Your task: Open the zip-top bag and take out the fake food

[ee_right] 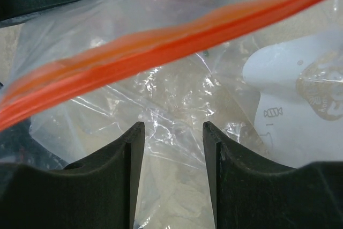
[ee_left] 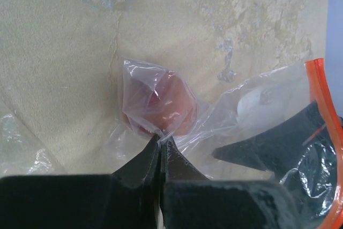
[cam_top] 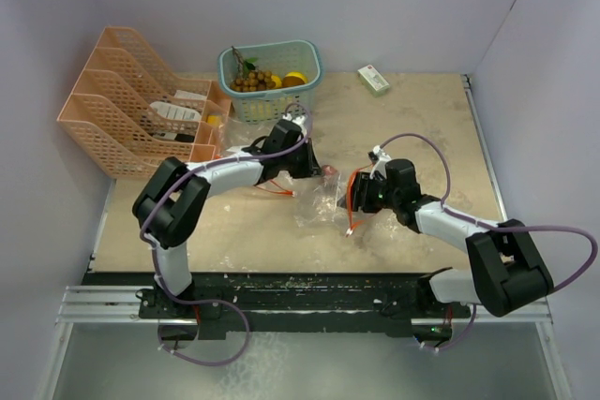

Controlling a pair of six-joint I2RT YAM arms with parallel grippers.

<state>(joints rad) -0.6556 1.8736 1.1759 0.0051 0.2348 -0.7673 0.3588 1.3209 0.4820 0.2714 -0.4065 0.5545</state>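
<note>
The clear zip-top bag [cam_top: 319, 201] [ee_left: 252, 100] lies crumpled mid-table, its orange zip strip [ee_right: 161, 46] [ee_left: 323, 92] running along the mouth. A rounded pink-red piece of fake food [ee_left: 169, 103] sits in one corner of the bag. My left gripper [ee_left: 161, 139] [cam_top: 314, 171] is shut, pinching the film right beside that piece. My right gripper [ee_right: 173, 127] [cam_top: 354, 196] is at the bag's mouth with its jaws apart. Wrinkled film lies beyond them and nothing is gripped. More fake food, a brown cluster [cam_top: 251, 81] and a yellow piece [cam_top: 294, 79], lies in the teal basket [cam_top: 272, 108].
An orange file rack [cam_top: 131, 105] stands at the back left, close to the left arm's elbow. A white-green box [cam_top: 373, 80] lies at the back right. A white printed label [ee_right: 300, 87] shows on the bag.
</note>
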